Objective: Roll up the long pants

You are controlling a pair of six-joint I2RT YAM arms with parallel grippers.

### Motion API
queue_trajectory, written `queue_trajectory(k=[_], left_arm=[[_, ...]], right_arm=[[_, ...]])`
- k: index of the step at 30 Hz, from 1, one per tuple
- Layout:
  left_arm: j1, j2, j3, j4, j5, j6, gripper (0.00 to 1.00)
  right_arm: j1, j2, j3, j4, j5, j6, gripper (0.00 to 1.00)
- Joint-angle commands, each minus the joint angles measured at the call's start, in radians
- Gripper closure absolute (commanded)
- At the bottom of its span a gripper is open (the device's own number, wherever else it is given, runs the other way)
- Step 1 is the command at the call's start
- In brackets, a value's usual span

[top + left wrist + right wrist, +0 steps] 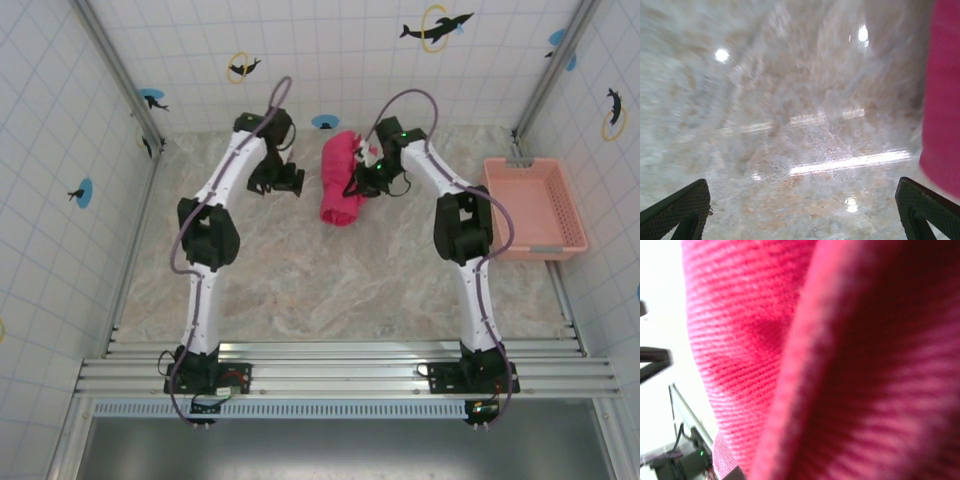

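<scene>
Rightward, the basket (535, 210) sits well apart from the long pants (338, 195).

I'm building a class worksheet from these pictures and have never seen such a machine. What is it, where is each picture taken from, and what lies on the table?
These are two robot arms bolted to the near edge of a table, each ending in a two-finger claw. One picture looks down from above and behind the arms. The other two come from small cameras on the wrists. The left claw is open over bare tabletop. The right claw sits against the long pants, a bunched pink-red bundle. Whether it grips them is unclear. A pale pink basket stands to the right.
</scene>
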Motion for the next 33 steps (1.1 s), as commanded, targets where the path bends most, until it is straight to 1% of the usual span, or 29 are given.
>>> queue_trajectory(k=[1,3,6,9,12,14,17,21,25,27,29,33], left_arm=[[0.010,-0.105,-0.012,0.073,0.081,-0.032,0.03],[0.012,-0.138,-0.035,0.096,0.080,-0.026,0.03],[0.023,-0.196,-0.117,0.142,0.062,-0.010,0.02],[0.056,-0.225,-0.188,0.154,0.072,-0.002,0.02],[0.081,-0.244,-0.244,0.150,0.068,0.009,0.02],[0.090,-0.258,-0.282,0.157,0.068,0.019,0.02],[0.097,-0.271,-0.324,0.168,0.073,0.021,0.02],[0.098,-0.271,-0.355,0.174,0.092,0.020,0.03],[0.099,-0.273,-0.384,0.180,0.104,0.021,0.03],[0.098,-0.274,-0.396,0.181,0.106,0.021,0.03],[0.098,-0.275,-0.404,0.175,0.110,0.022,0.03],[0.098,-0.281,-0.419,0.155,0.108,0.030,0.02]], right_arm=[[-0.049,-0.148,0.119,-0.065,0.056,-0.025,1.00],[-0.081,-0.183,0.138,-0.078,0.086,-0.026,1.00],[-0.159,-0.238,0.186,-0.137,0.153,-0.030,1.00],[-0.265,-0.294,0.256,-0.251,0.241,-0.068,1.00],[-0.377,-0.375,0.242,-0.324,0.315,-0.110,1.00],[-0.443,-0.435,0.194,-0.358,0.367,-0.151,1.00],[-0.513,-0.532,0.085,-0.365,0.455,-0.194,1.00],[-0.563,-0.633,-0.048,-0.363,0.586,-0.240,1.00],[-0.584,-0.696,-0.169,-0.343,0.713,-0.260,1.00],[-0.601,-0.715,-0.233,-0.314,0.739,-0.255,1.00],[-0.632,-0.730,-0.289,-0.270,0.732,-0.244,1.00],[-0.670,-0.719,-0.310,-0.242,0.779,-0.249,1.00]])
